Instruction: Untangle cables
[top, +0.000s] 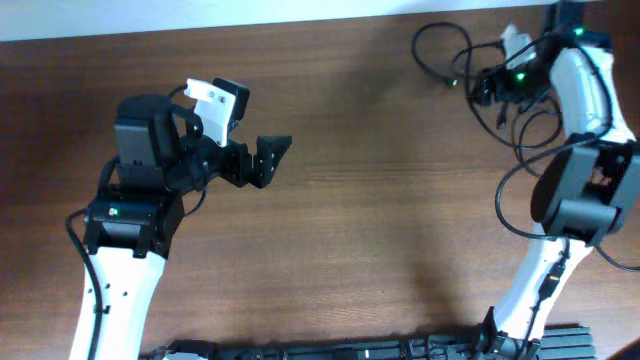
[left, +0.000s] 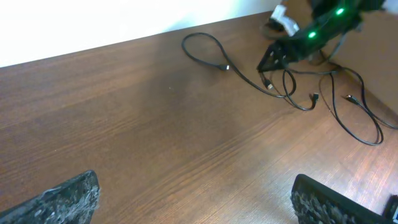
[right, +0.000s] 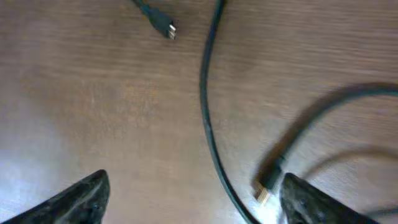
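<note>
Cables (right: 205, 118): loose black loops, plug ends free, lying at the far right corner of the table (top: 380, 200). In the overhead view the right arm (top: 585, 90) covers part of the tangle, and the close view is blurred. Right gripper (right: 193, 193) low over that corner: jaws apart, one cord running between them, a plug (right: 264, 194) just beside one finger; contact cannot be told. Left gripper (top: 272, 160) over the table's left half: jaws wide apart, holding nothing.

Nothing readable anywhere: no text, labels, brands or numbers on cables (right: 205, 118) or table (right: 93, 93).
</note>
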